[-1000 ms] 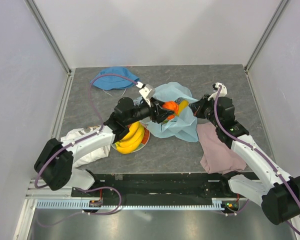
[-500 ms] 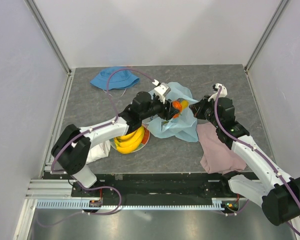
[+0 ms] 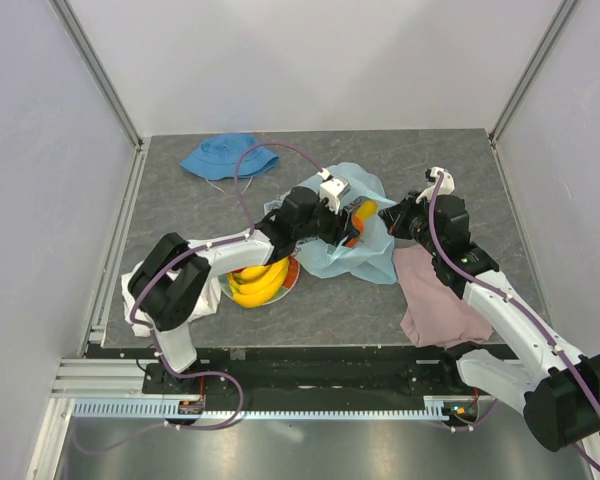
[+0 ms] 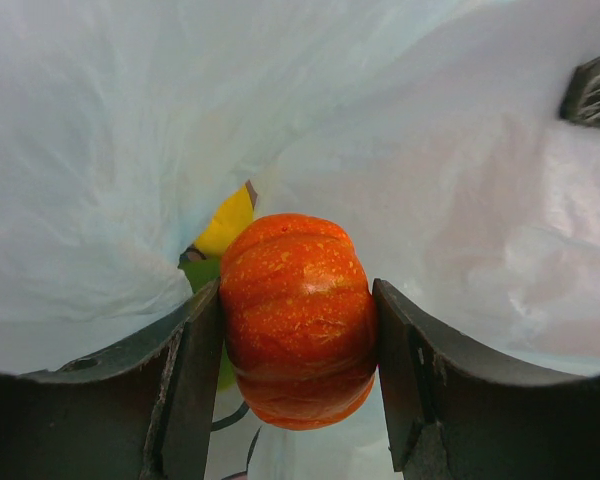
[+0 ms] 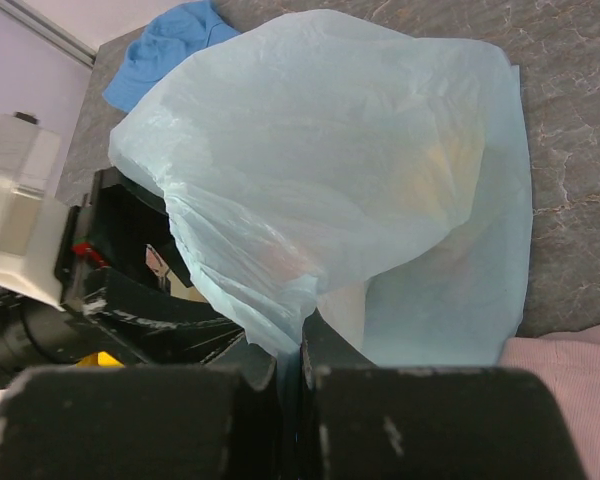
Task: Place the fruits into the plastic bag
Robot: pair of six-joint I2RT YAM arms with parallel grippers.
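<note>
While the right gripper pinches the plastic bag, we log the left gripper clamping an orange-red fruit inside.

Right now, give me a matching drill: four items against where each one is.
Items:
1 orange fruit
2 bananas
3 hat
4 pink cloth

Places:
A back left, on its own
B in the left gripper, inside the bag
C right of the bag, near side
D left of the bag, near side

Pairs: 1-B, 2-D, 3-A, 4-C
</note>
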